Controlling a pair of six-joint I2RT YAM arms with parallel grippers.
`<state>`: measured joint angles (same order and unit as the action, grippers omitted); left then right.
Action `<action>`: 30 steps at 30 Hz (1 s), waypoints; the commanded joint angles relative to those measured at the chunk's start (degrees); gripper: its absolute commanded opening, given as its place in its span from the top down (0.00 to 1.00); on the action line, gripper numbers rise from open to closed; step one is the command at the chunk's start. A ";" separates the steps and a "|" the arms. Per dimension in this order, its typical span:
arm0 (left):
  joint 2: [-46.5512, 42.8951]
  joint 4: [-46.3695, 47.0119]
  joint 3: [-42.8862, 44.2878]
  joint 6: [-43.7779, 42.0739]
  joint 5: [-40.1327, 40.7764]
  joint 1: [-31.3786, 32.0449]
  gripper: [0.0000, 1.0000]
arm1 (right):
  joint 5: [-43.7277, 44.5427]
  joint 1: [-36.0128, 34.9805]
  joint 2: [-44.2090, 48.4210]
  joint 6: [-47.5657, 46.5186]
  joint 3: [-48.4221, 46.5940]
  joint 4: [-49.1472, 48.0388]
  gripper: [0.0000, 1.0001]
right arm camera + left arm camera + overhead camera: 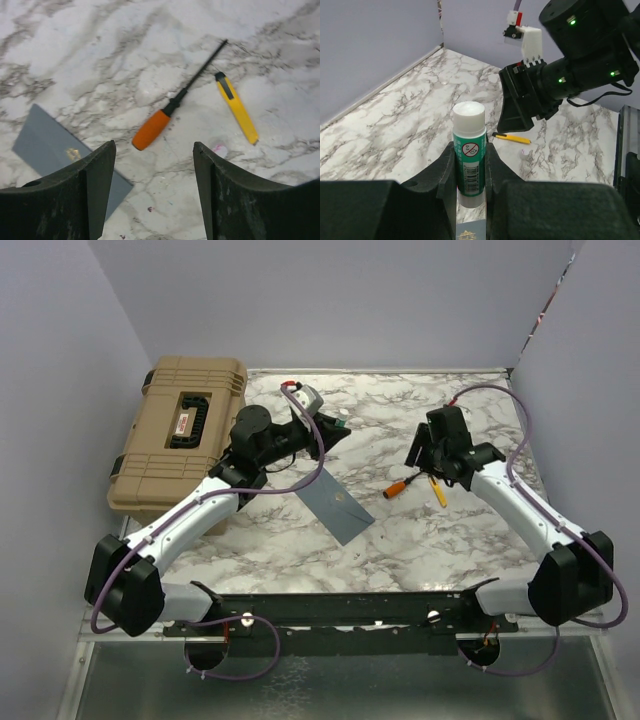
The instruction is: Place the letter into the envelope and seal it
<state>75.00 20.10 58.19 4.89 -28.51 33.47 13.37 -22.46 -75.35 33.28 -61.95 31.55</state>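
Observation:
The grey-blue envelope (337, 502) lies flat on the marble table (460, 550), flap closed; it also shows in the right wrist view (50, 145) and as a sliver in the left wrist view (470, 232). The cream-beige letter is out of view. My left gripper (335, 430) hovers above the envelope's far end, shut on a green glue stick (470, 155) with a white cap, held upright between the fingers. My right gripper (155, 160) is open and empty, above the table to the right of the envelope (425, 455).
An orange-handled screwdriver (152, 129) and a yellow utility knife (237, 107) lie under my right gripper; both show in the top view, the screwdriver (405, 487) left of the knife (437, 490). A tan hard case (185, 430) stands at the back left. Walls enclose three sides.

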 commanded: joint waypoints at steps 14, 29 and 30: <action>1.60 6.27 -4.20 6.95 -3.57 0.10 1.00 | 3.96 5.87 -15.02 3.26 5.96 5.70 0.37; 2.45 7.15 -4.43 7.59 -3.21 0.05 1.00 | -1.27 7.96 -16.84 1.91 8.16 3.55 0.56; 2.65 7.15 -4.29 7.63 -3.21 0.09 1.00 | -1.24 7.96 -16.92 1.92 8.41 3.45 0.57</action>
<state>76.79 25.65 54.39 12.19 -30.59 33.45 13.30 -14.76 -92.14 35.57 -54.68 35.62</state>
